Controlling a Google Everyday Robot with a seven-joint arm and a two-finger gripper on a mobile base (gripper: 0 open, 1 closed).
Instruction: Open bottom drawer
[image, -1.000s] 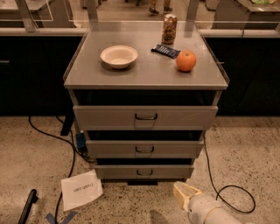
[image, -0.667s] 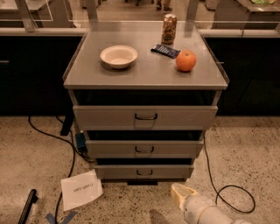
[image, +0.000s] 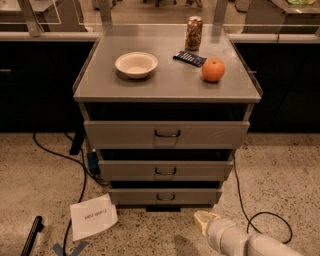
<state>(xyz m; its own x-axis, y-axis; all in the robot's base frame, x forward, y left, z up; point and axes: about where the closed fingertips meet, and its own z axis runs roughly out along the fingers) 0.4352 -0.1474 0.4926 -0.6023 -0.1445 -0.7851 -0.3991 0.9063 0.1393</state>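
The bottom drawer (image: 165, 196) is the lowest, narrowest grey front of the cabinet, with a small dark wire handle (image: 165, 198) at its centre. It looks closed or nearly so, with a dark gap above it. My gripper (image: 204, 221) shows as a pale yellowish tip on a white arm at the bottom right. It hangs just above the floor, below the right part of the drawer, apart from it.
The middle drawer (image: 165, 170) and top drawer (image: 166, 134) sit above. On the cabinet top are a bowl (image: 136, 64), an orange (image: 213, 69), a can (image: 193, 33) and a snack bar (image: 189, 58). Cables (image: 260, 216), a paper sheet (image: 93, 216) and a dark tool (image: 31, 235) lie on the floor.
My gripper has shifted slightly left and down. Drawers and tabletop items have not moved.
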